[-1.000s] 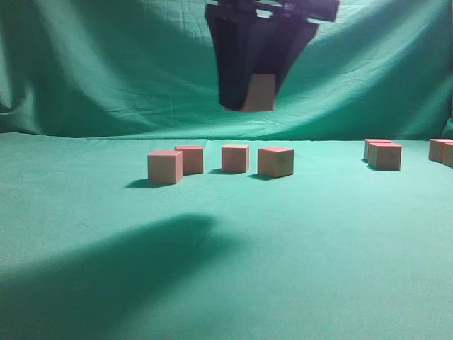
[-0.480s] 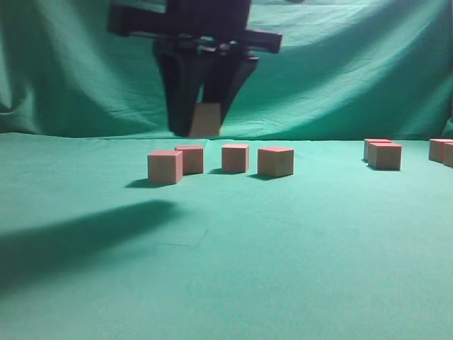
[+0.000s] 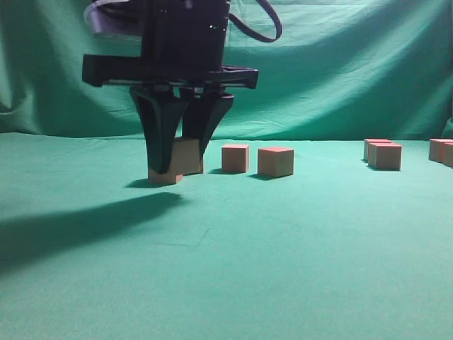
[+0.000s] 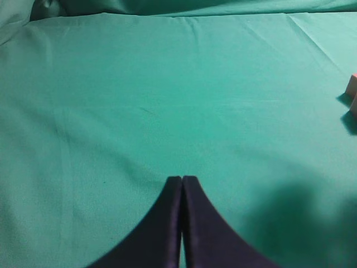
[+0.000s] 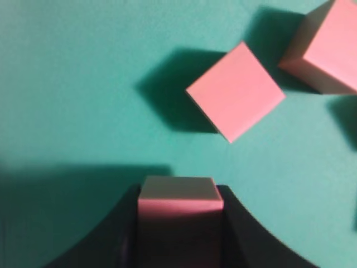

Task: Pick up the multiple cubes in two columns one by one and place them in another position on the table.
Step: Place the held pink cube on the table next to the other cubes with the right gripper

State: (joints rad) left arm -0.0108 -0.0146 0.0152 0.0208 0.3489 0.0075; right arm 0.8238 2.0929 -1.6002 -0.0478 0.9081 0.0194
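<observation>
Green cloth of the table point(image 3: 297, 241) spread wide below and all round the right claw point(image 3: 178, 164), which had reached across to the left side of the exterior view. Its black body loomed largest there, jaws pointing down, clenched on a single cube point(image 5: 179, 202) that sat between the inner faces of the fingers, its reddish top toward the wrist camera. In the exterior view that held cube point(image 3: 185, 156) hung low, close over the cloth; whether it touched the table could not be told.

Next in size came the placed group. Just beyond the fingertips in the right wrist view lay a loose cube point(image 5: 235, 90), turned diagonal to the jaws, and farther off to the right another one point(image 5: 329, 47). In the exterior view a cube point(image 3: 164, 177) showed partly hidden behind the claw's tips, with two more, point(image 3: 235, 157) and point(image 3: 275, 161), off to the claw's side. Well apart from it, the unmoved cubes point(image 3: 384, 154) waited.

Judging by looks, each block was light, stiff and matte, unlikely to slip or crush; two opposite flat sides, squarely across the middle, seemed the sound place to grip. Crowding looked the main risk: setting down so near a neighbour might nudge it.

Smallest of all, the left claw point(image 4: 182, 180) showed only its tips, pressed together and holding nothing.
</observation>
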